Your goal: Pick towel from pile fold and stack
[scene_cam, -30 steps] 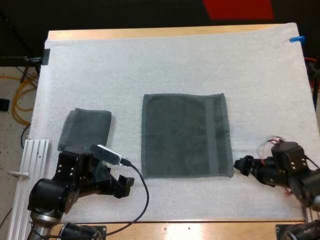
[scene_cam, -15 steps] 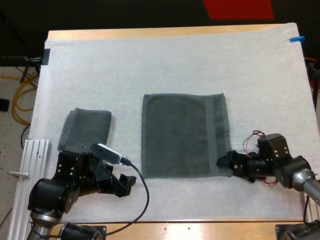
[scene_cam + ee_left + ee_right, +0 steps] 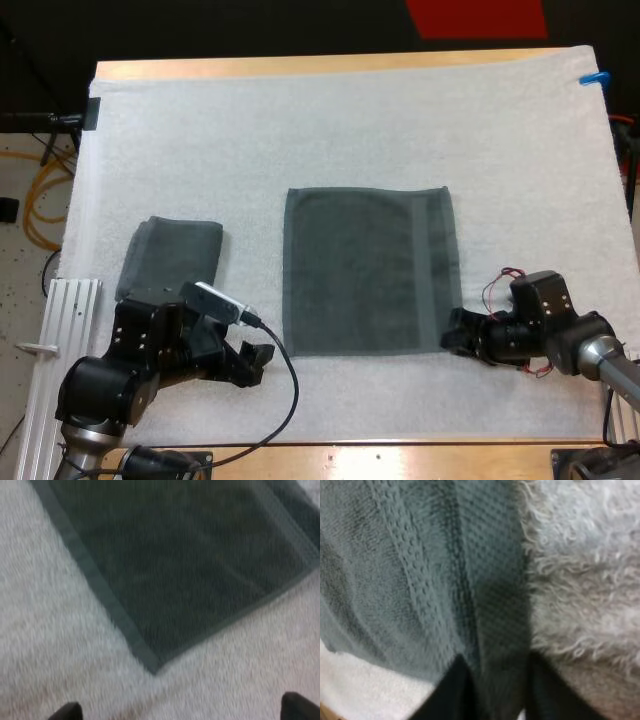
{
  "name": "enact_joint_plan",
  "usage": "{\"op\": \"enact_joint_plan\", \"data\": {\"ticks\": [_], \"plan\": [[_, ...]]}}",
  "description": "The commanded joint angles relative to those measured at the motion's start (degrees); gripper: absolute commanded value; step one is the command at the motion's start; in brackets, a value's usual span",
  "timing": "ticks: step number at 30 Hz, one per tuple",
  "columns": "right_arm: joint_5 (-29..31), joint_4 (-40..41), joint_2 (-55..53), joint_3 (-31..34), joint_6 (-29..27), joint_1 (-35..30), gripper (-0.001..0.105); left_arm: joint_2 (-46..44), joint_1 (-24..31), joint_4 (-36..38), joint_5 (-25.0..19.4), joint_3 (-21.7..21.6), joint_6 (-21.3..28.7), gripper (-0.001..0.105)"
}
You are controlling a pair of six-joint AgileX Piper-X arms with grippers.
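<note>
- The flat towel (image 3: 365, 270) lies spread at the middle of the white mat (image 3: 350, 120), and a folded towel (image 3: 172, 255) sits to its left.
- The right hand (image 3: 457, 340) pinches the flat towel's near right corner.
- The left hand (image 3: 258, 362) is open, just off the near left corner.

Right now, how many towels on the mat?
2. A flat towel spread centrally, right gripper at its near right corner. A folded towel at the mat's left side; may be a stack.
</note>
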Motion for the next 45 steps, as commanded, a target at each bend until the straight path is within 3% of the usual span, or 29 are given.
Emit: {"op": "enact_joint_plan", "data": {"ticks": [1,5,8,12,19,27,34,41,45], "plan": [[-0.1,0.4,0.2,0.0,-0.2,0.0,0.004,0.0,0.0,-1.2,0.6,-0.1,-0.4,0.074],[-0.1,0.3,0.2,0.0,-0.5,0.0,0.0,1.3,0.0,-3.5,1.6,-0.1,-2.3,0.074],[-0.1,0.3,0.2,0.0,-0.7,0.0,0.0,3.8,0.0,-6.5,4.7,1.1,-6.6,0.074],[-0.1,0.3,0.2,0.0,-0.7,0.0,0.0,8.3,0.0,-13.3,8.7,5.4,-12.8,0.074],[-0.2,0.3,0.2,0.0,-0.7,0.0,0.0,17.5,0.0,-22.5,9.6,11.0,-15.6,0.074],[-0.3,0.3,0.2,0.0,-0.7,0.0,0.0,29.3,0.0,-30.2,12.7,11.1,-18.5,0.074],[-0.3,0.3,0.2,0.0,-0.7,0.0,0.0,39.9,0.0,-33.9,21.0,11.1,-18.9,0.074],[-0.3,0.3,0.2,0.0,-0.7,0.0,0.0,43.7,-1.2,-34.8,25.9,10.6,-19.8,0.074],[-0.3,0.3,0.2,0.0,-0.7,0.0,0.0,43.7,-2.5,-35.6,25.9,10.6,-20.5,0.072]]}}
